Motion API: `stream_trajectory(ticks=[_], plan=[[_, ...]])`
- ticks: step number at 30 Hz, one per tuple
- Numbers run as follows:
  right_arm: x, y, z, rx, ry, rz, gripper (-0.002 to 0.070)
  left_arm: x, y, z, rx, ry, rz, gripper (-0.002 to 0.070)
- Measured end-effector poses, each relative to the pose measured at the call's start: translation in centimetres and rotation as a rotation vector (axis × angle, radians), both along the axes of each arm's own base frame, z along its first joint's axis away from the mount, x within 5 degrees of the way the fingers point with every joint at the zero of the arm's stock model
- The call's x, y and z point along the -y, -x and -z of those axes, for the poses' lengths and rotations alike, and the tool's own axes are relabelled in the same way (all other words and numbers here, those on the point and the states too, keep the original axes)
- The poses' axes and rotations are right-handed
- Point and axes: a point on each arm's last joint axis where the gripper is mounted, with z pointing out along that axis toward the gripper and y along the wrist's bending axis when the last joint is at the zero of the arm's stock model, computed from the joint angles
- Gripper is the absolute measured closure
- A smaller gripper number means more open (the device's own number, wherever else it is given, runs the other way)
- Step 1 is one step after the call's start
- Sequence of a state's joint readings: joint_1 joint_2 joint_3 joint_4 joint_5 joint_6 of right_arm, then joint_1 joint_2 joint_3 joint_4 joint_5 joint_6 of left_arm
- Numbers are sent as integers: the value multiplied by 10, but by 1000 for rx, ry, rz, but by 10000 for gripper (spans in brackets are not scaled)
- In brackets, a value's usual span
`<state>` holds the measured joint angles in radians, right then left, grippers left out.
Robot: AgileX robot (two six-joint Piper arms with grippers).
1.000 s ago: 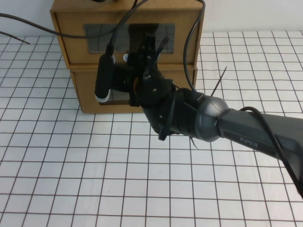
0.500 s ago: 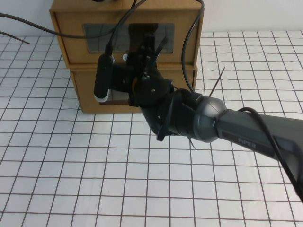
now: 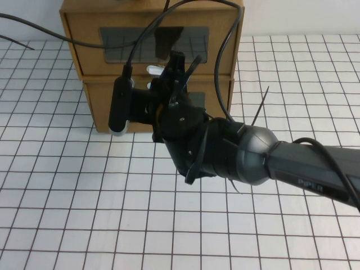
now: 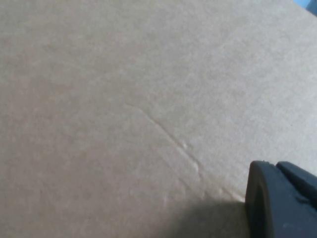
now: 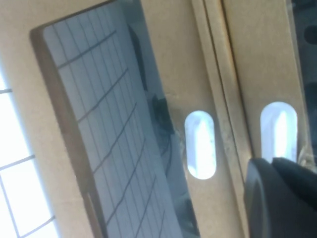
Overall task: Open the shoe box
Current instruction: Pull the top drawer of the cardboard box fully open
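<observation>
Cardboard boxes [image 3: 93, 84] stacked on bench [image 3: 84, 197]. Right claw [image 3: 177, 58] shut tight before upper box [image 3: 84, 28] window [image 3: 121, 40]. Left claw [image 4: 280, 201] close against cardboard; cannot tell whether open.

Your right pincer [image 3: 177, 59] has closed at the shoe box [image 3: 84, 34] front, and its arm has slipped slightly toward you.

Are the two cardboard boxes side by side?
No, the upper box sits on the lower box, right end effector at their fronts.
</observation>
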<state>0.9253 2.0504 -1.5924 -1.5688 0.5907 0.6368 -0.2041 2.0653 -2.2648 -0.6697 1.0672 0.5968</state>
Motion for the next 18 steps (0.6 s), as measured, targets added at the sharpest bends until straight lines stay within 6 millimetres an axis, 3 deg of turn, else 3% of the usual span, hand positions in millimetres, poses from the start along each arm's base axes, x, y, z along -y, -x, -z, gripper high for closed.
stream_trajectory(ticks=[10,18], plan=[[2,2,-5,31,-12,1,675,0,0,0,0,0,0,679],[2,0,-6,39,-18,-10,433,0,0,0,0,2,1,679]])
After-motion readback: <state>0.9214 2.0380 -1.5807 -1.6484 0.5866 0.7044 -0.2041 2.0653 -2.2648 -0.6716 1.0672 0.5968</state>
